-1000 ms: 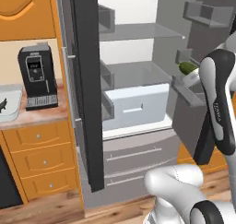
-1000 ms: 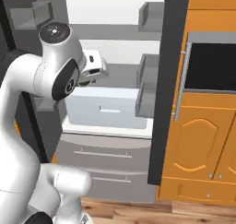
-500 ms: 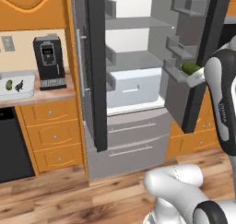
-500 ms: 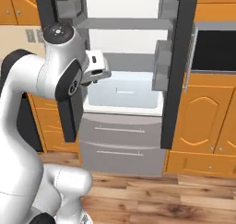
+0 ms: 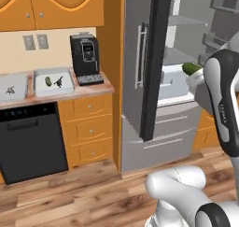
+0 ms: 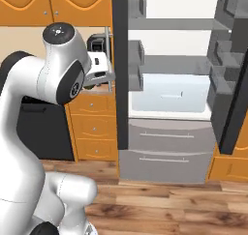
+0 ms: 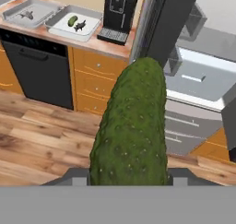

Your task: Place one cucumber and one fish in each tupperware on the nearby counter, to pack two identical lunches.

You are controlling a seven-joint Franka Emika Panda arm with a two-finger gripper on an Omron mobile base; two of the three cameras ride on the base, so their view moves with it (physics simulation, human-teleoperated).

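My gripper (image 7: 129,174) is shut on a dark green bumpy cucumber (image 7: 131,126) that stands up before the hand camera and hides the fingertips. In the left base view that cucumber (image 5: 190,68) peeks out at the gripper (image 5: 194,74), beside the open fridge. On the counter (image 5: 95,88) stand two pale grey tupperware. The right tupperware (image 5: 42,87) (image 7: 60,28) holds a small cucumber (image 7: 72,20) and a dark fish (image 7: 82,26). A fish (image 7: 26,14) lies alone in the left tupperware (image 5: 21,83) (image 7: 42,11). My gripper is well to the right of both, up in the air.
A black coffee machine (image 5: 85,58) stands on the counter right of the trays. The fridge (image 6: 169,98) stands open, its dark door edge (image 5: 151,58) jutting out between me and the counter. A black dishwasher (image 5: 32,142) sits under the trays, above wood floor.
The whole picture has shifted: the base has swung left, away from the fridge and toward the counter with the trays. The cucumber stays in the gripper.
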